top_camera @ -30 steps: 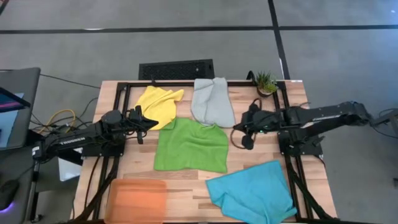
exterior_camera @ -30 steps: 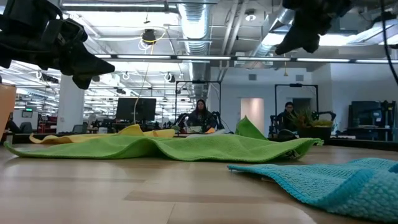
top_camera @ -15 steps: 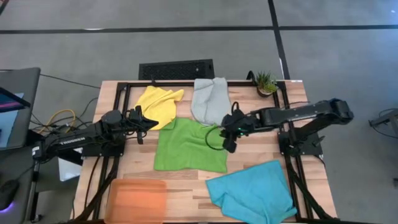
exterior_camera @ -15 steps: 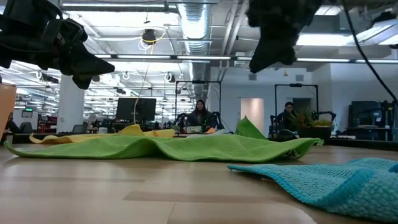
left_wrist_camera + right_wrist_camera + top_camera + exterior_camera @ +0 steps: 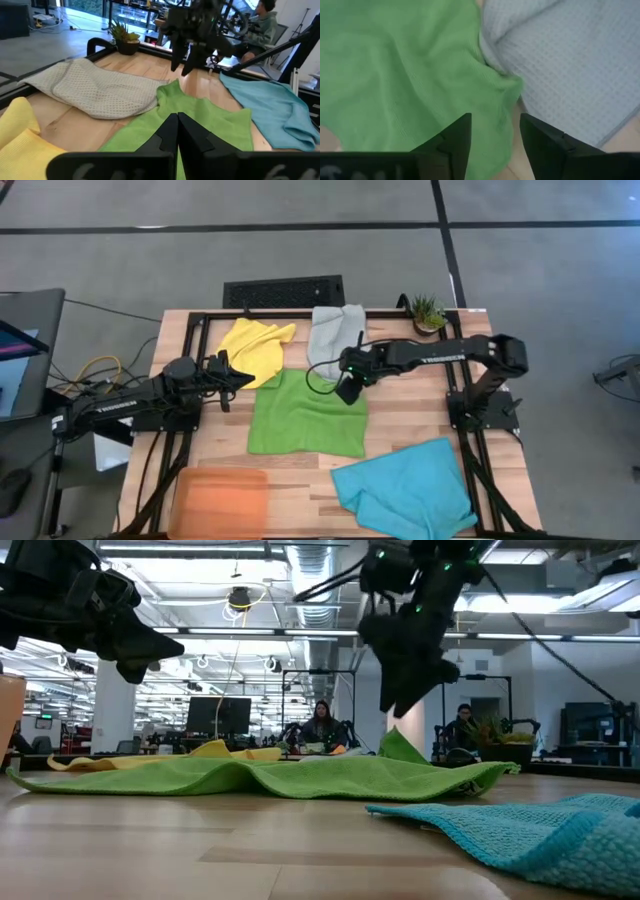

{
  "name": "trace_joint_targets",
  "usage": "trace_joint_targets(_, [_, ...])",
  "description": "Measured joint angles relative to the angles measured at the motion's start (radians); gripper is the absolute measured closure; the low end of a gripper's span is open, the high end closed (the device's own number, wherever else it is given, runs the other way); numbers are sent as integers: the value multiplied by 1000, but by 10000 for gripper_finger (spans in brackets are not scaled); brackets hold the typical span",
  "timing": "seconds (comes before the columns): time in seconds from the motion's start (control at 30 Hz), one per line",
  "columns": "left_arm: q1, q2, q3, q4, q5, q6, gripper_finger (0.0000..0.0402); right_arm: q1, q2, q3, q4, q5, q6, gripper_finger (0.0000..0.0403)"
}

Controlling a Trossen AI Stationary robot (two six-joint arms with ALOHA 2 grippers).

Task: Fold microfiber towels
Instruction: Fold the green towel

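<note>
From above, the right pincer (image 5: 347,392) hangs over the green towel's (image 5: 305,416) far corner beside the grey towel (image 5: 337,340). The left pincer (image 5: 238,376) waits, fingers pressed together. The right wrist view shows its fingers (image 5: 454,136) parted, empty, above that corner.

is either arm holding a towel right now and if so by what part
Nothing is held. The right gripper hangs open above the green towel's far right corner, beside the grey towel. The left gripper, shut and empty, waits near the yellow towel.

Right hand (image 5: 347,392) over green towel (image 5: 306,416) corner at one o'clock, beside grey towel (image 5: 338,340). Left hand (image 5: 238,375) waiting at nine o'clock, near yellow towel (image 5: 256,347).
</note>
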Motion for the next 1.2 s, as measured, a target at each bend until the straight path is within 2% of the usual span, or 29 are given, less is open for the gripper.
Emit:
trace_joint_targets(0.37, [-1, 0, 0, 0, -1, 2, 401, 10, 83, 0, 2, -5, -56, 222])
trace_joint_targets(0.53, [-1, 0, 0, -1, -1, -1, 401, 10, 112, 0, 12, 33, -56, 234])
trace_joint_targets(0.67, [-1, 0, 0, -3, -2, -3, 401, 12, 114, 0, 16, 79, -57, 270])
trace_joint_targets(0.87, [-1, 0, 0, -3, -4, -5, 401, 14, 109, 0, 14, 93, -91, 382])
trace_joint_targets(1.1, [-1, 0, 0, -3, -8, -8, 401, 28, 109, 0, 16, 95, -125, 394])
trace_joint_targets(1.2, [-5, 0, 0, -3, -46, -3, 401, 35, 100, -1, 14, 95, -136, 395])
